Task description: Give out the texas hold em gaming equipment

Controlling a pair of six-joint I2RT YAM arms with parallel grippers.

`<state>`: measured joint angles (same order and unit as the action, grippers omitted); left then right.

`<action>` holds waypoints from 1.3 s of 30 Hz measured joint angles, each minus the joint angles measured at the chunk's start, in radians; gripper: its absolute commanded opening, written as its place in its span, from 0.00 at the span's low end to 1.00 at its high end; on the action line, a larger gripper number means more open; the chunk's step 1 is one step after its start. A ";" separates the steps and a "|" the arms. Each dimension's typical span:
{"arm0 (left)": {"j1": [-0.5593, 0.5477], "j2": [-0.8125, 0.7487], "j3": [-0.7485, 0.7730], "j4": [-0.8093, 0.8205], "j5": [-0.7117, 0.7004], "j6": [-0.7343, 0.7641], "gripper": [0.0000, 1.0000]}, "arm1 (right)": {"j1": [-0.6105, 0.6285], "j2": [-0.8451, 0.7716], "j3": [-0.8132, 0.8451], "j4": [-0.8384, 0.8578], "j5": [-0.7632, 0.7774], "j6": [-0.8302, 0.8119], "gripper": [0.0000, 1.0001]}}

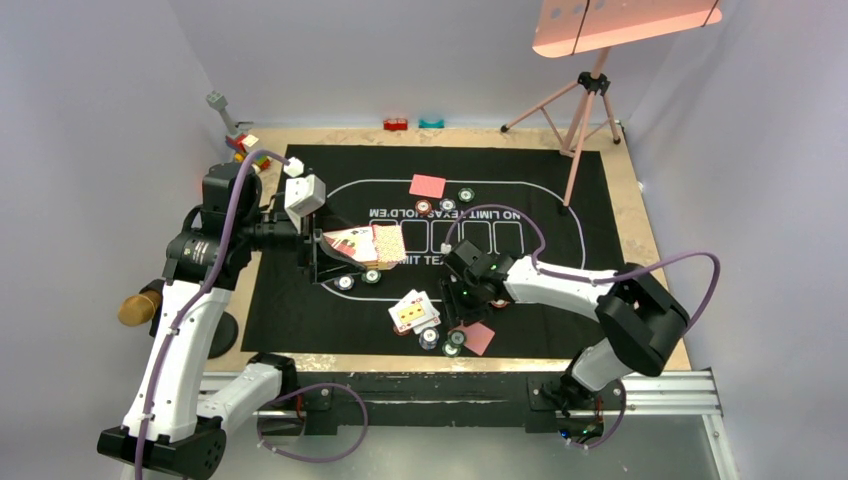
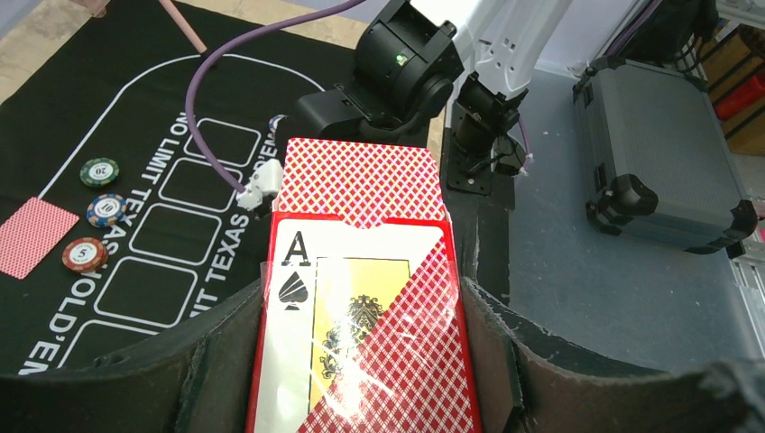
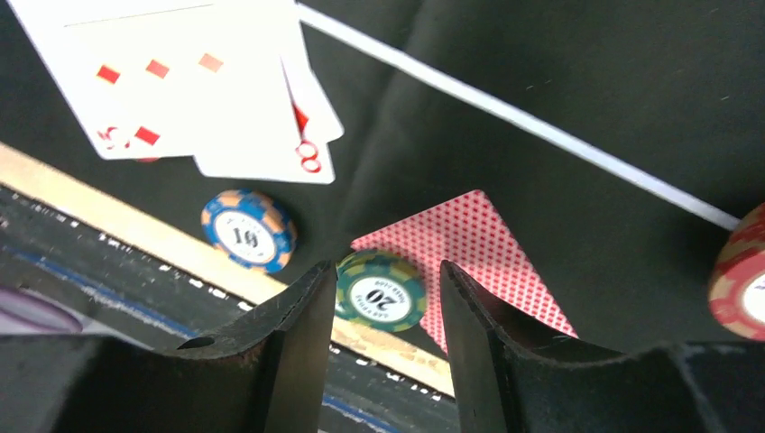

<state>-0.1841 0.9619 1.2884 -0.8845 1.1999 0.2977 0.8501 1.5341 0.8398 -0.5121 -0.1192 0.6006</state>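
Left claw clamped on red diamond-patterned card pack w/ ace of spades front, pack lifted above black felt mat, centre-left in top view. Right claw jaws apart, straddling green round poker chip marked 20 at lower centre of wrist view. That chip lies flat at mat's edge by pale wood desk strip; can't tell if fingers touch it. Blue-orange round chip marked 10 near, to its left. Red-backed playing card face down, just right of green chip. Face-up white diamond cards upper left. Red-white chip at right edge. Top view: second red-backed card upper centre of mat, three chips just below it.
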 measured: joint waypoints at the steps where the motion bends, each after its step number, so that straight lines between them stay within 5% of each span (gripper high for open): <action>1: 0.000 0.000 0.000 0.001 0.001 -0.001 0.00 | 0.009 -0.009 0.000 -0.006 -0.011 0.005 0.51; 7: 0.000 0.000 0.000 0.007 0.001 -0.010 0.00 | 0.018 -0.023 0.095 -0.097 -0.010 0.002 0.63; 13: 0.000 0.000 0.000 0.001 0.001 -0.005 0.00 | -0.019 -0.041 0.397 -0.206 0.057 -0.035 0.83; 20: 0.000 -0.012 0.008 -0.040 -0.003 0.039 0.00 | -0.150 -0.281 0.496 -0.173 -0.065 -0.045 0.93; 30: 0.000 -0.060 -0.109 0.151 0.002 -0.093 0.00 | -0.264 -0.478 0.309 0.099 -0.426 0.103 0.96; 39: 0.000 -0.013 -0.124 0.271 0.002 -0.163 0.00 | -0.221 -0.349 0.231 0.537 -0.628 0.380 0.98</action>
<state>-0.1844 0.9485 1.1641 -0.6132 1.2018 0.1352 0.6292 1.1851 1.0710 0.0246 -0.7475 0.9810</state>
